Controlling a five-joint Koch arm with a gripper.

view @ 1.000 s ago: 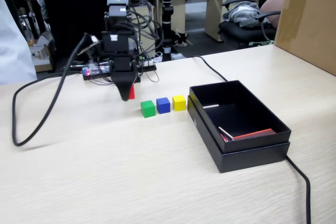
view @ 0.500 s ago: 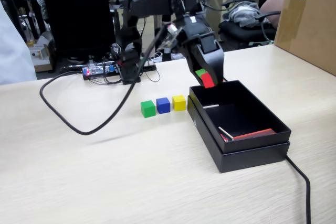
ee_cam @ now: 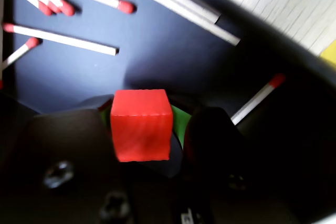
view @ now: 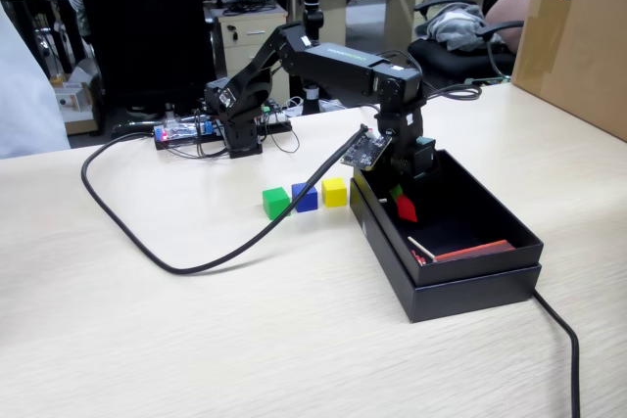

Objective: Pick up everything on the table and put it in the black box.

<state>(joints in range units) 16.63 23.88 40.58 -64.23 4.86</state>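
My gripper (view: 403, 205) hangs inside the black box (view: 470, 291), shut on the red cube (view: 406, 208). In the wrist view the red cube (ee_cam: 140, 124) sits between my dark jaws with their green pads, just above the box floor (ee_cam: 157, 40). My gripper (ee_cam: 147, 111) reaches in from the bottom edge of that view. On the table (view: 196, 340), just left of the box, stand a green cube (view: 276, 203), a blue cube (view: 305, 197) and a yellow cube (view: 335, 192) in a row. The yellow cube (ee_cam: 331, 56) shows at the wrist view's right edge.
Several red-tipped matches (ee_cam: 63, 38) lie in the box, along with a red strip (view: 475, 250). A black cable (view: 147, 232) loops over the table at left. Another cable (view: 563, 340) runs off at front right. A brown carton (view: 573, 36) stands at back right. The arm base (view: 235, 124) stands behind the cubes.
The arm has swung right from the spot left of the cube row, carrying the red cube, and has come down into the black box. The other three cubes have not moved.
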